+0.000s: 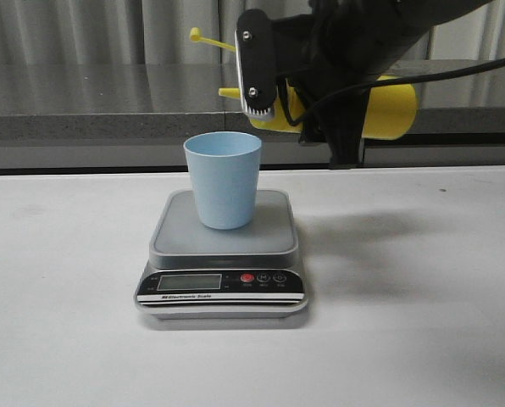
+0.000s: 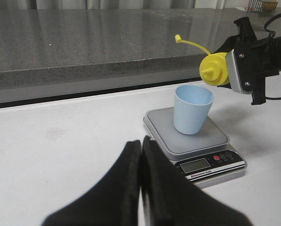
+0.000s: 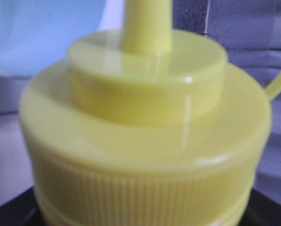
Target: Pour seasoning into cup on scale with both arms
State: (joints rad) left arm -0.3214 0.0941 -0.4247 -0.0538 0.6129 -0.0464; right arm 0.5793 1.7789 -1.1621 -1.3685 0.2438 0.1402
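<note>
The pale blue cup (image 1: 223, 178) stands upright on the silver-grey scale (image 1: 274, 231). Up and to the right of the cup, my right gripper (image 1: 274, 95) is shut on the yellow seasoning bottle (image 1: 390, 108). The bottle lies about level, its nozzle (image 1: 229, 91) pointing left just past the cup's rim, its cap (image 1: 196, 35) hanging off the tether. The right wrist view is filled by the bottle's ribbed collar (image 3: 145, 141), with the cup (image 3: 41, 33) blurred beyond. My left gripper (image 2: 141, 142) is shut on nothing, high over the table in front of the scale (image 2: 217, 136) and cup (image 2: 191, 110).
The white table (image 1: 66, 339) runs round the scale on all sides. A grey stone ledge (image 1: 83, 102) lies along the back, with curtains behind. The scale's display (image 1: 189, 281) and red button (image 1: 246, 277) face the front edge.
</note>
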